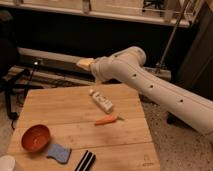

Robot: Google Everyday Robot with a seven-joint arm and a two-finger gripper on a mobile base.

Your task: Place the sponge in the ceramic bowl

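The wooden table (65,107) carries a white bottle (101,101) toward the back, a carrot (106,120) mid-board, and near the front the ceramic bowl (36,137), the sponge (59,152) just beside it and a black striped block (85,161), while the gripper (85,63) hangs over its far edge, jaws apart.

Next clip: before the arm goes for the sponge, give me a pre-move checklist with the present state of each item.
1. Sponge in view, lying free on the table near its front edge: ok.
2. Ceramic bowl upright, nothing inside, just beside the sponge: ok.
3. Gripper open and holding nothing: ok.
4. Gripper lined up over the sponge: not ok; it is raised by the table's far edge, well away from the sponge.
5. Gap between the sponge and the striped black block next to it: bare table shows between them, ok.
6. Carrot and white bottle away from sponge and bowl: ok.
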